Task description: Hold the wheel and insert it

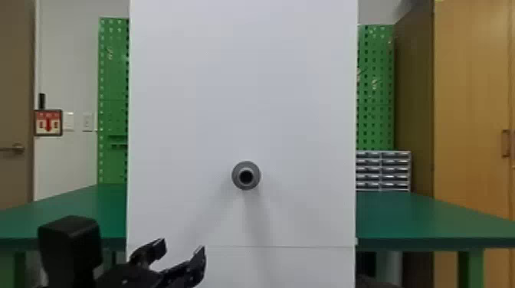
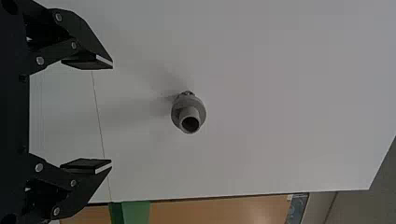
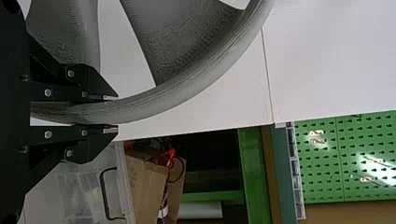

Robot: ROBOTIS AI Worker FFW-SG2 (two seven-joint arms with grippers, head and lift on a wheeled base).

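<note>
Evidently, the left gripper [image 1: 183, 249] hangs empty, fingers spread, perhaps ready to steady. Rightward, the peg [image 1: 246, 175] juts bare from the white panel [image 1: 245, 95]. Toward the panel's right side, the right gripper [image 3: 113, 114] pinches the wheel [image 3: 187, 88] by its rim, likely leaving the centre free for mounting.

Red down-arrow sign [image 1: 48, 123] on wall [image 1: 63, 164]; unclear marks [image 3: 132, 177] on cardboard box [image 3: 148, 186].
</note>
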